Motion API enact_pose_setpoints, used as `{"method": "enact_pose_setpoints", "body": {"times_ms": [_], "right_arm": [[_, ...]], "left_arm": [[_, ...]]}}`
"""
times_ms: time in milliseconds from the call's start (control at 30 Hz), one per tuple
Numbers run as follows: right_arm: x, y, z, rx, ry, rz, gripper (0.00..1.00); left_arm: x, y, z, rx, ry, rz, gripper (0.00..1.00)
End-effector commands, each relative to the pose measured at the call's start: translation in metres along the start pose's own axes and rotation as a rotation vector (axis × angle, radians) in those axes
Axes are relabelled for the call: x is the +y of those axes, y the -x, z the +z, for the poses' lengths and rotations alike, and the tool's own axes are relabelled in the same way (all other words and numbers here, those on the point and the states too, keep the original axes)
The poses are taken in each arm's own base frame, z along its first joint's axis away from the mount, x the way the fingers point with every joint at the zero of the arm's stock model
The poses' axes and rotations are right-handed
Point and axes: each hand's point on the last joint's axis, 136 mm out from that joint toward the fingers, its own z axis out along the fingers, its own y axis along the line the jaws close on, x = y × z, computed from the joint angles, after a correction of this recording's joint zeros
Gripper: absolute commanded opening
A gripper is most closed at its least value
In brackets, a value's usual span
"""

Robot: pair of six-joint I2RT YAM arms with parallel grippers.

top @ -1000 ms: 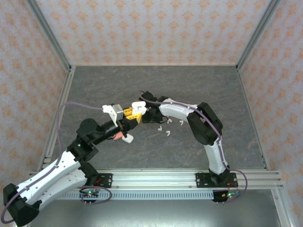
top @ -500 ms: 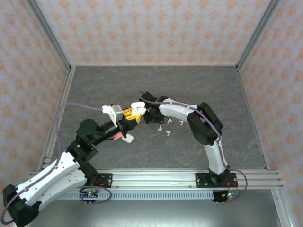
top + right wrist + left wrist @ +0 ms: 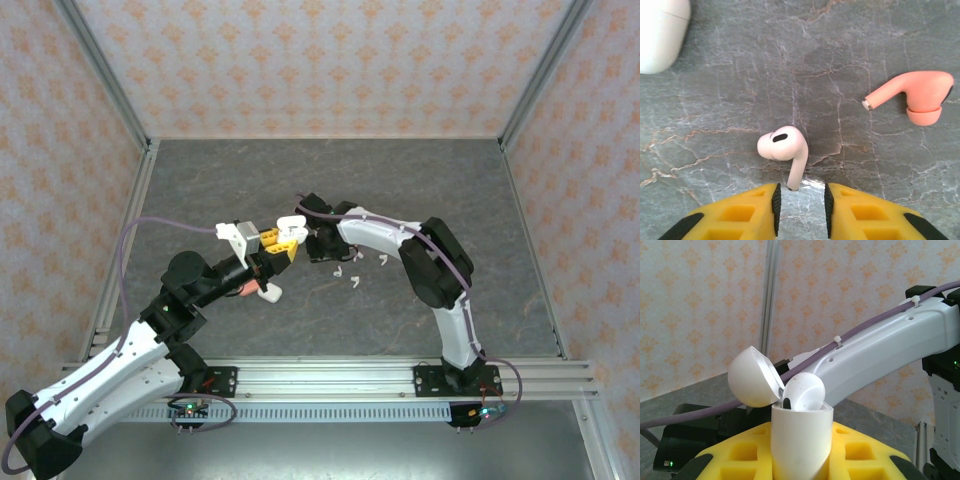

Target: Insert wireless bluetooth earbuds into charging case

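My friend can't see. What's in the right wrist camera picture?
A pale earbud lies on the grey table, its stem pointing toward the open right gripper. A salmon-pink earbud lies to its right, a white case at top left.

I see the grey marbled table (image 3: 450, 180). Loose white earbuds (image 3: 353, 280) lie near centre, with a pink case (image 3: 243, 288) and a white case (image 3: 271, 293) at their 8 o'clock. Up close, a pink earbud (image 3: 920, 95) lies at 2 o'clock of a white earbud (image 3: 782, 150).
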Motion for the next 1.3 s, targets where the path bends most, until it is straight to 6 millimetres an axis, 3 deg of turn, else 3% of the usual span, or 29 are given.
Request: {"method": "enact_pose_setpoints", "body": {"times_ms": [0, 367, 767, 1000, 1267], "right_arm": [[0.007, 0.013, -0.027, -0.045, 0.002, -0.030, 0.36], [0.008, 0.024, -0.004, -0.019, -0.050, -0.054, 0.38], [0.007, 0.023, 0.015, 0.011, -0.071, -0.072, 0.39], [0.009, 0.027, 0.016, 0.007, -0.065, -0.081, 0.37], [0.011, 0.026, 0.010, 0.002, -0.052, -0.091, 0.26]], "left_arm": [[0.000, 0.002, -0.001, -0.013, 0.008, 0.017, 0.00], [0.000, 0.002, -0.003, -0.014, 0.013, 0.020, 0.00], [0.001, 0.001, -0.003, -0.009, 0.016, 0.021, 0.00], [0.002, 0.000, -0.002, -0.007, 0.018, 0.019, 0.00], [0.002, 0.001, -0.001, -0.007, 0.019, 0.022, 0.00]]}}
